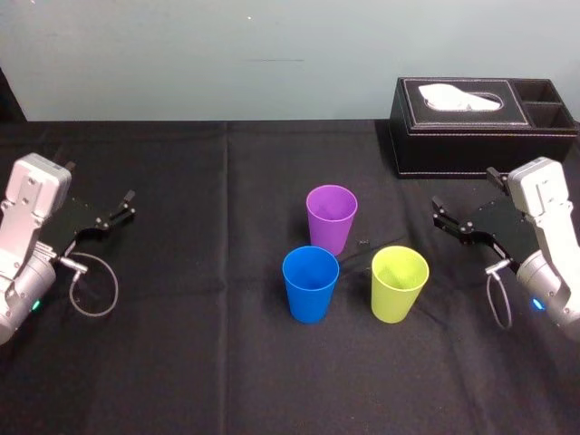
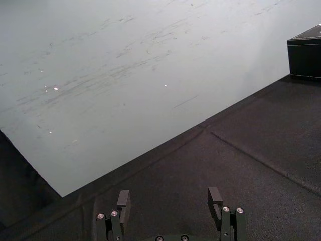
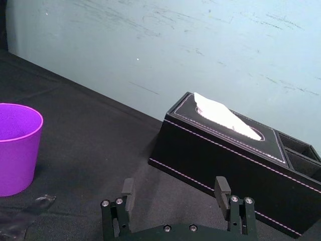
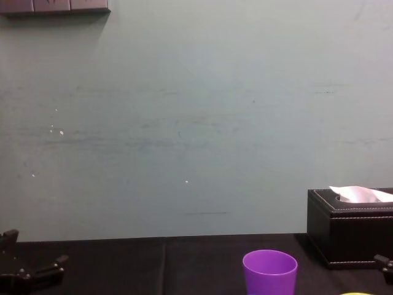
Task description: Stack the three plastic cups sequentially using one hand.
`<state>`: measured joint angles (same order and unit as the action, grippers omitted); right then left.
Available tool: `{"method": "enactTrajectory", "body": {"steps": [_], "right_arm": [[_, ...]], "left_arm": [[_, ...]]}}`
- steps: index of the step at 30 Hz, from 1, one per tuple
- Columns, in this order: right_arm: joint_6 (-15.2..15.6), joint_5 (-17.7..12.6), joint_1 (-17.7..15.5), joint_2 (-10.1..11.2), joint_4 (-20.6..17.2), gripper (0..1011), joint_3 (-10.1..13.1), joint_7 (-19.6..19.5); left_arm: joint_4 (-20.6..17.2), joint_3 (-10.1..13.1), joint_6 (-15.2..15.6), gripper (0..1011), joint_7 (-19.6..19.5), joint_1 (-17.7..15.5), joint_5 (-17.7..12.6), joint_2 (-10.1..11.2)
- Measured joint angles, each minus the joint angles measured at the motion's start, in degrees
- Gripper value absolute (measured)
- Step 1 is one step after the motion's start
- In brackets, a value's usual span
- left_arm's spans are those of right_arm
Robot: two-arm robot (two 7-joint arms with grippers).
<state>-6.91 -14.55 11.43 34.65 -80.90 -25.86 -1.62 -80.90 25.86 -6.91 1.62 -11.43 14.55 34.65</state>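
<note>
While no cup sits inside another yet, the head view lays the whole job out: the purple cup [image 1: 331, 217] stands farthest, the blue cup [image 1: 310, 283] nearer and slightly left of it, and the yellow-green cup [image 1: 399, 283] near and to the right. All are upright, mouths up and apart from one another on the black surface [image 1: 181, 344]. As far as I can see into them, each one is empty. The left gripper [image 1: 130, 205] rests well off at the left edge and the right gripper [image 1: 440, 215] sits just right of the cups, neither touching anything. Far right stands the black tissue box [image 1: 480, 127], a white tissue [image 1: 458, 95] poking from its slot, and its two side compartments look bare. From the left wrist view, that arm's jaws are spread wide over plain cloth, with nothing between them. From the right wrist view, the jaws are equally wide and hold nothing; the purple cup stands near them and the tissue box lies beyond. From the chest view, the purple cup rises at the near middle with the tissue box behind it to the right. By my reckoning the task has not begun: one cup must be lifted and dropped into a second, then that pair joined with the third.
</note>
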Motion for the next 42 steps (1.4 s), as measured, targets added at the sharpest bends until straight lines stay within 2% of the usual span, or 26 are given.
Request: {"method": "enactTrajectory", "body": {"steps": [42], "right_arm": [[0.0, 0.0, 0.0, 0.0, 0.0, 1003, 0.0, 0.0]], "left_arm": [[0.0, 0.0, 0.0, 1011, 0.0, 0.0, 0.0, 0.0]]}}
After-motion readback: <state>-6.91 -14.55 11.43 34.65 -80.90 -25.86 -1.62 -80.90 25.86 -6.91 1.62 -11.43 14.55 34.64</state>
